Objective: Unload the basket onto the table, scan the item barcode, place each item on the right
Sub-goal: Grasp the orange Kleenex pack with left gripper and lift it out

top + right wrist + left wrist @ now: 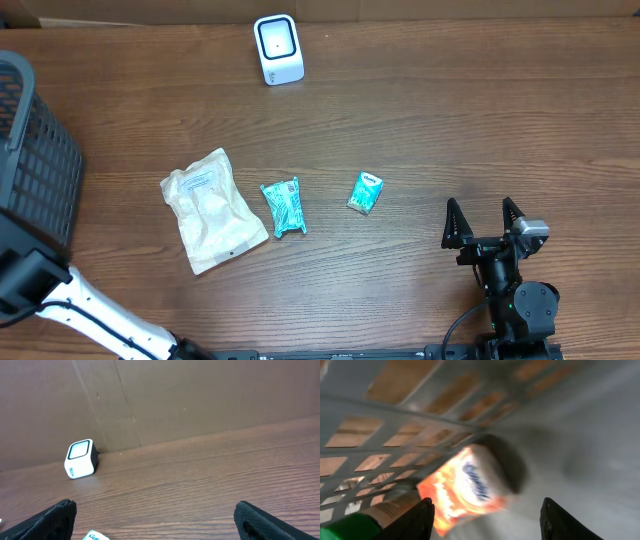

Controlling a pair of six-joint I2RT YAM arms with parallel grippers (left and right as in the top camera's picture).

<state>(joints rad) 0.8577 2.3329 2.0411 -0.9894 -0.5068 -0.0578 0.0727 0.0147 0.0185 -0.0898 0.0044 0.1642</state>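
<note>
Overhead: scanner (pixel 278 49) near the bench's (pixel 420 130) far edge; pouch (pixel 212 210), packet (pixel 284 206) and box (pixel 366 192) mid-bench, left of the wide-spread right fingers (pixel 453 222). Left wrist: left fingers (pixel 417 520) stand apart inside the basket (pixel 380 435), a blurred orange pack (pixel 465 490) just beyond them, ungripped. Right wrist: scanner ahead-left, well beyond the fingers.

Scanner (pixel 278 49) at the far side of the table (pixel 450 110); nearer, left to right, lie a pouch (pixel 212 209), a packet (pixel 284 206) and a small pack (pixel 366 192); the basket (pixel 35 160) at far left holds a can (pixel 470 487)
</note>
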